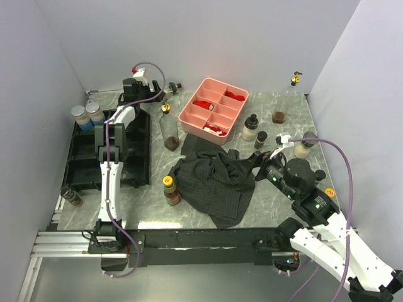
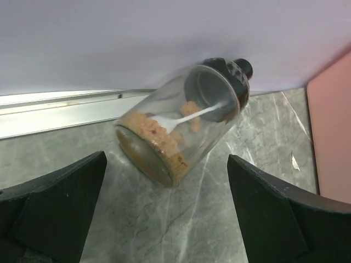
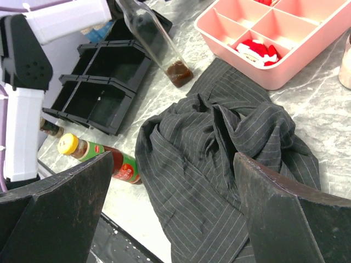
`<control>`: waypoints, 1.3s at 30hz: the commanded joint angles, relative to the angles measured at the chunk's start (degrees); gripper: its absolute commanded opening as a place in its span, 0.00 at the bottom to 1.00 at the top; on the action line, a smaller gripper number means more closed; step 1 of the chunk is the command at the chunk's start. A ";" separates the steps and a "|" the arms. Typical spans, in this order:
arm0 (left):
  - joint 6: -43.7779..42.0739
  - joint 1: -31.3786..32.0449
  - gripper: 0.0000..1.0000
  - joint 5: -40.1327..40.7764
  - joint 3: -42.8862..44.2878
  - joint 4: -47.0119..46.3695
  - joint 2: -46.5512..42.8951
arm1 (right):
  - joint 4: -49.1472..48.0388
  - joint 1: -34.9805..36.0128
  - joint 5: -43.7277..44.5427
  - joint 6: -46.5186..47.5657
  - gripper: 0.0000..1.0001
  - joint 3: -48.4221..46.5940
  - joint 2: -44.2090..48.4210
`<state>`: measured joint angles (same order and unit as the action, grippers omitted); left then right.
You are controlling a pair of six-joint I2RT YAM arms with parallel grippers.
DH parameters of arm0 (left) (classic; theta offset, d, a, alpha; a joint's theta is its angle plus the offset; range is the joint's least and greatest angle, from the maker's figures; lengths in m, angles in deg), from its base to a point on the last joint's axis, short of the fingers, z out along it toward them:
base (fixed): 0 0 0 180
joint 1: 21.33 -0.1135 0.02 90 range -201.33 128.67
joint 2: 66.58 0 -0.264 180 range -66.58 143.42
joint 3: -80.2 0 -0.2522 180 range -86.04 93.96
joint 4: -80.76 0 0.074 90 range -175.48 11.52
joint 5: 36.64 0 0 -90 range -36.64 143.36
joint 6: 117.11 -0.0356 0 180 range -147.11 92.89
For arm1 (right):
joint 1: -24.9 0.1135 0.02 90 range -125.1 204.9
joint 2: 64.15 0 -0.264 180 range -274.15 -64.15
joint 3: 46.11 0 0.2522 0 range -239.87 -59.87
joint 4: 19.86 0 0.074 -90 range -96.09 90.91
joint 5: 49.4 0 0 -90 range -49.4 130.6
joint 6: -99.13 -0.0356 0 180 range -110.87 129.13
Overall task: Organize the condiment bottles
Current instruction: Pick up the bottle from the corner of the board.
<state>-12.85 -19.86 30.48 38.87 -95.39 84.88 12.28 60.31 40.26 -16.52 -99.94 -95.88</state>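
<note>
Just ahead of the left gripper point(image 2: 167, 170), between its wide-spread, empty jaws, a clear black-capped jar point(image 2: 181, 123) of tan crumbs lies tilted on the marble table point(image 2: 164, 230). A grasp should straddle the glass body squarely, since the jar looks ready to roll.

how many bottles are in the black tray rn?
2. One grey-capped jar stands in the black tray's far-left corner, a second jar right beside it. The left arm covers part of the tray, so more could be hidden.
</note>
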 commanded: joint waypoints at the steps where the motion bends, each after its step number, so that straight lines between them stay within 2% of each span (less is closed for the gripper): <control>1: 0.15 0.02 0.99 -6.13 5.44 -6.52 1.64 | -1.58 -0.09 0.69 0.34 0.98 -3.43 -1.76; 9: 2.08 -0.07 0.99 -3.32 7.81 -10.04 4.02 | -3.25 -0.18 0.69 0.60 0.98 -3.61 -3.69; 12: 4.18 -0.07 0.96 -2.70 7.72 -11.35 4.37 | -3.34 -0.17 0.78 0.95 0.98 -4.31 -4.48; 18: 5.16 0.46 0.98 -1.83 8.78 -9.25 4.64 | -3.43 -0.09 0.60 1.39 0.98 -5.45 -5.45; 30: 3.49 2.22 0.84 -2.00 -0.35 -4.94 -1.77 | -2.47 -0.09 0.51 -0.72 0.97 -4.22 -1.24; 35: 4.46 2.39 0.80 -2.09 -10.10 -8.53 -7.92 | -0.44 -0.09 0.51 -0.98 0.97 -4.31 2.01; 39: 3.14 2.66 0.78 -3.58 -11.88 -8.55 -9.25 | 0.09 -0.09 0.69 -1.16 0.97 -3.61 4.04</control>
<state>-8.83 -17.52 29.15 27.54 -101.84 80.70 12.56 60.31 40.48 -17.05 -102.61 -93.83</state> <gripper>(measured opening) 0.805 0.972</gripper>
